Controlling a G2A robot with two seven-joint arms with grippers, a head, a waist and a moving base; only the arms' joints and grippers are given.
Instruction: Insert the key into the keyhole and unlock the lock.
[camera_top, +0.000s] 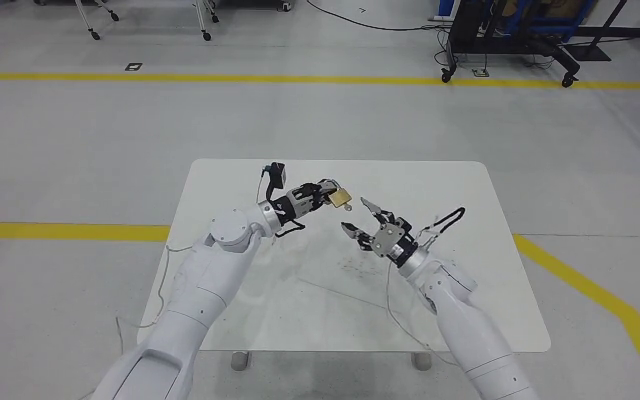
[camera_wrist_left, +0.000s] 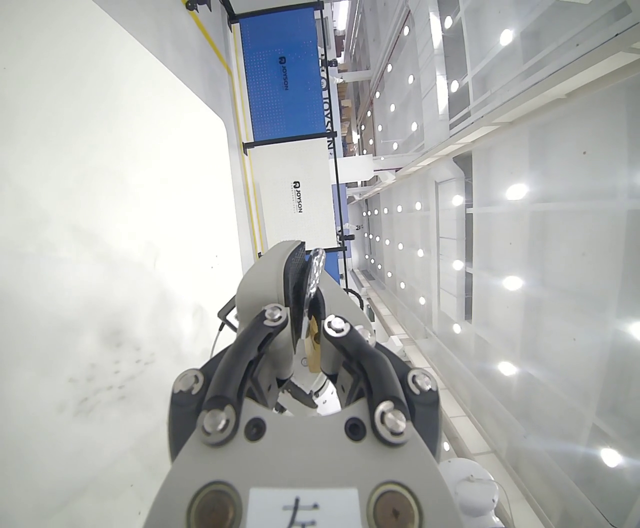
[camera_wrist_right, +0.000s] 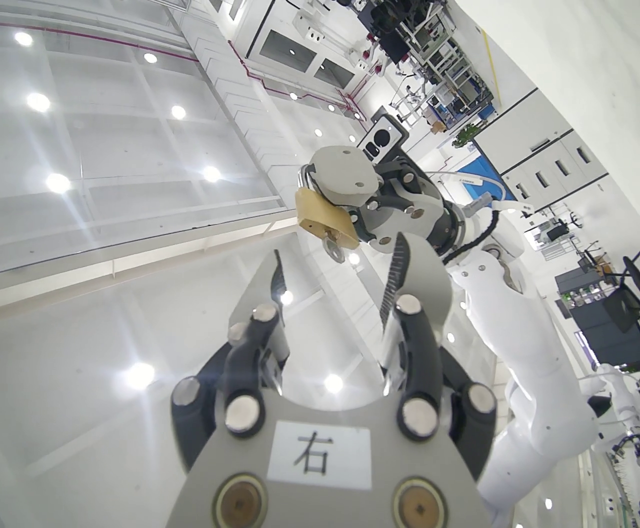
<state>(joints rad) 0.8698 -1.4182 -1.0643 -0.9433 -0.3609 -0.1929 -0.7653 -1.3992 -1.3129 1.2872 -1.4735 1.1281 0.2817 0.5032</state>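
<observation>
My left gripper (camera_top: 328, 192) holds a brass padlock (camera_top: 341, 198) up over the far middle of the white table (camera_top: 450, 200). In the left wrist view the fingers (camera_wrist_left: 295, 270) are shut on the lock's silver shackle (camera_wrist_left: 316, 267), with the brass body (camera_wrist_left: 314, 345) between them. The right wrist view shows the padlock (camera_wrist_right: 322, 217) with a silver key (camera_wrist_right: 334, 250) sticking out of its keyhole. My right gripper (camera_wrist_right: 340, 260) is open, its fingertips (camera_wrist_right: 400, 255) spread on either side of the key and just short of it, touching nothing. In the top view the right gripper (camera_top: 356, 215) sits close beside the lock.
Dark scuff marks (camera_top: 360, 265) speckle the table's middle. The table's far edge (camera_top: 340, 162) lies just beyond the lock. A yellow floor line (camera_top: 80, 231) runs past the table on both sides.
</observation>
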